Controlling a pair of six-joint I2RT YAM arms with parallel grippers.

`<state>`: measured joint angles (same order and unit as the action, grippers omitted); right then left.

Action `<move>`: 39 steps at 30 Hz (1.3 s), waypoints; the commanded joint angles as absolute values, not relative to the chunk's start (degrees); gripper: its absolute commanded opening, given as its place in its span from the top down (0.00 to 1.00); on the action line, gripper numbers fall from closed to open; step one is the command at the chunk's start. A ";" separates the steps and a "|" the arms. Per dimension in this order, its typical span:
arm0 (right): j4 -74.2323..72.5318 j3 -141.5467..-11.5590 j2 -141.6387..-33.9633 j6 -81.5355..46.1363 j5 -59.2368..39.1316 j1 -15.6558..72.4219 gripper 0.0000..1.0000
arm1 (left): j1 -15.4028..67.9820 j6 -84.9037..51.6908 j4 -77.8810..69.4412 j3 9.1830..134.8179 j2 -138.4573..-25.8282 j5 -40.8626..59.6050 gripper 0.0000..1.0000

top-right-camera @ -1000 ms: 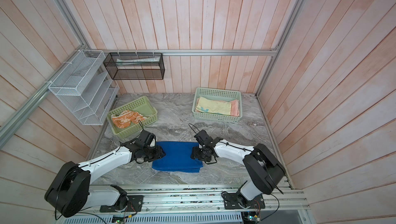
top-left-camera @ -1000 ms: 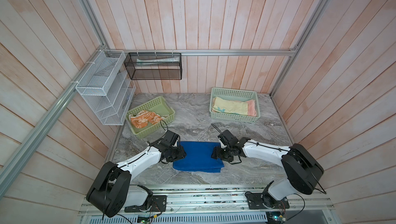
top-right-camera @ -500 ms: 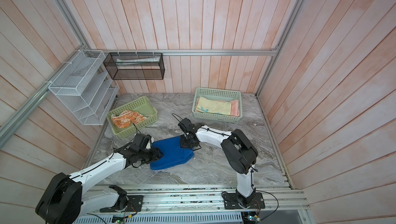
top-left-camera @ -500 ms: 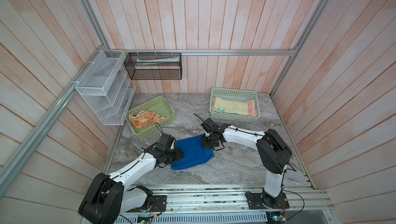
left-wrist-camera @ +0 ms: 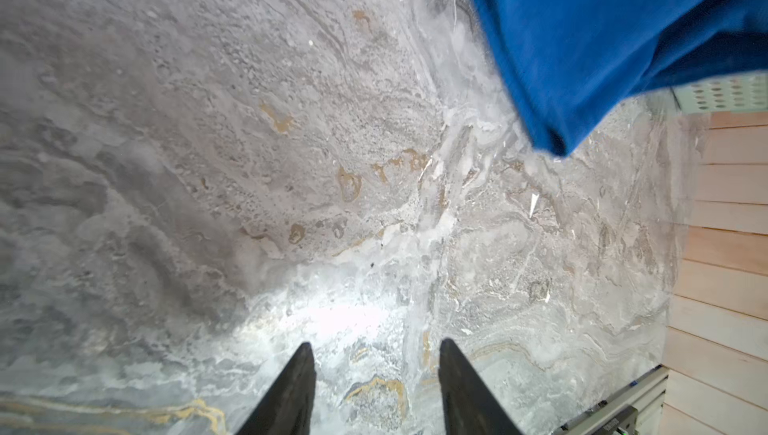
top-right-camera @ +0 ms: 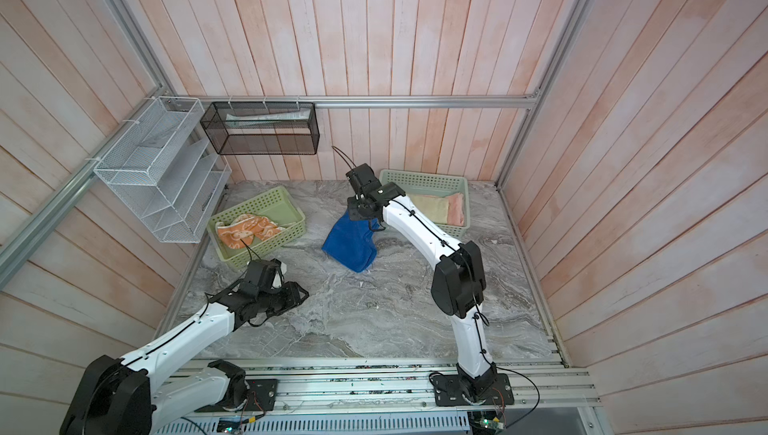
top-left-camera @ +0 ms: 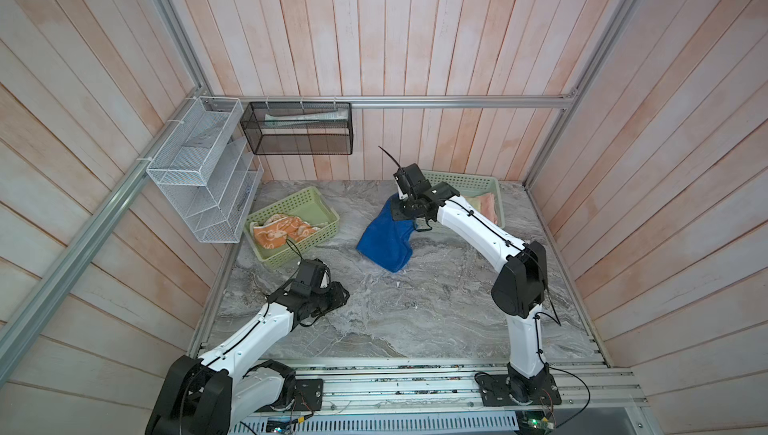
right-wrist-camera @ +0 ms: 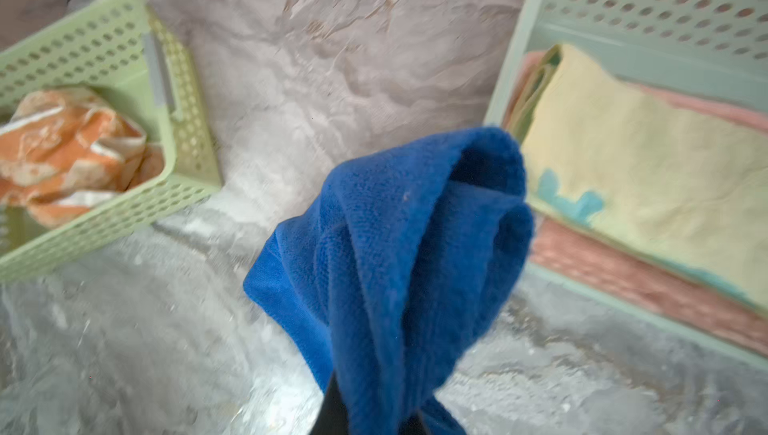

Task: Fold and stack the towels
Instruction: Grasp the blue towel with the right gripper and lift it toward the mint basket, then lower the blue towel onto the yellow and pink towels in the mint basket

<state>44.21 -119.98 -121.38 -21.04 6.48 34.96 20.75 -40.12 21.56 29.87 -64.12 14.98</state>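
The right wrist view and both top views show the right gripper clamped on the bunched royal-blue terry towel — arm raised, elbow bent. The left gripper hovers low, parted, empty.

Both top views looked steeply down from high over the table's front edge, sharing the whole scene. Wrist views sat close, both catching the blue towel.

The marble tabletop bears a lime basket and a mint basket.
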 commanded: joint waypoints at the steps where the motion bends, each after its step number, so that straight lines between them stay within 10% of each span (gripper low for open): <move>1: 48.14 -125.24 -126.96 -17.00 2.54 27.73 1.00 | 20.23 -39.59 20.72 29.89 -64.93 14.69 0.50; 10: 52.58 -128.59 -136.87 -14.97 -6.16 23.46 1.00 | 20.04 -39.72 21.46 29.38 -64.95 14.28 0.50; 25: 43.37 -87.24 -108.47 -17.75 -5.80 31.43 1.00 | 19.96 -40.12 19.97 31.39 -67.55 15.38 0.50; 39: 52.81 -107.43 -104.15 -24.07 2.25 37.73 1.00 | 19.96 -38.28 19.59 34.90 -69.26 15.21 0.50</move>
